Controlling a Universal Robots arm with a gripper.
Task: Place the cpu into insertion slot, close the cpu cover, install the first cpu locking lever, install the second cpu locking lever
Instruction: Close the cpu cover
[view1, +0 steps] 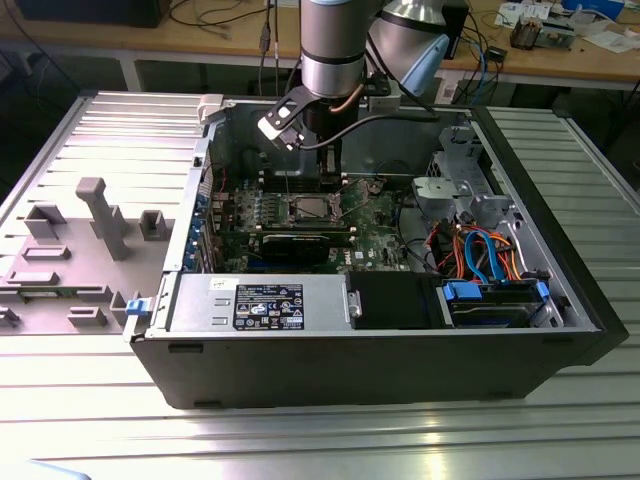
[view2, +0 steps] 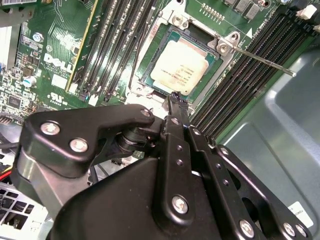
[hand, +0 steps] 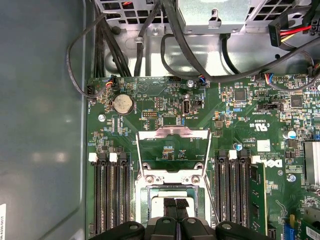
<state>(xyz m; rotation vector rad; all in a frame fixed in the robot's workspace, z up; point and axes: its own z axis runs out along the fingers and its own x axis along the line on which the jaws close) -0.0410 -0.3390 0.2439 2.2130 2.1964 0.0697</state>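
**rigwatcher:** Your arm (view1: 330, 40) comes straight down from above into the open computer case (view1: 350, 372), wrist pretty much vertical. The gripper (view1: 325, 168) sits low over the green board (hand: 240, 115), around the middle of the case and a touch toward the exterior view's left. In the second wrist view the two fingers (view2: 175, 130) run down side by side and meet at the tips. The first wrist view shows the pads pressed together too. So it's closed, and there's nothing pinched between them as far as I can see.

**boardnerd:** Agreed. And your chip (view2: 184, 67) is already lying flat in the socket (view2: 226, 44), silver top up, sitting square inside the rim. The closed fingertips are right at the chip's edge, touching it or just above it, can't tell which. Your cover (hand: 172, 133) is swung up and open on the side of the socket nearest the fingers. You can see green board through its cut-out. One thin lever (view2: 260, 61) sticks out loose over the memory slots (view2: 240, 82) beside the socket, not latched down.
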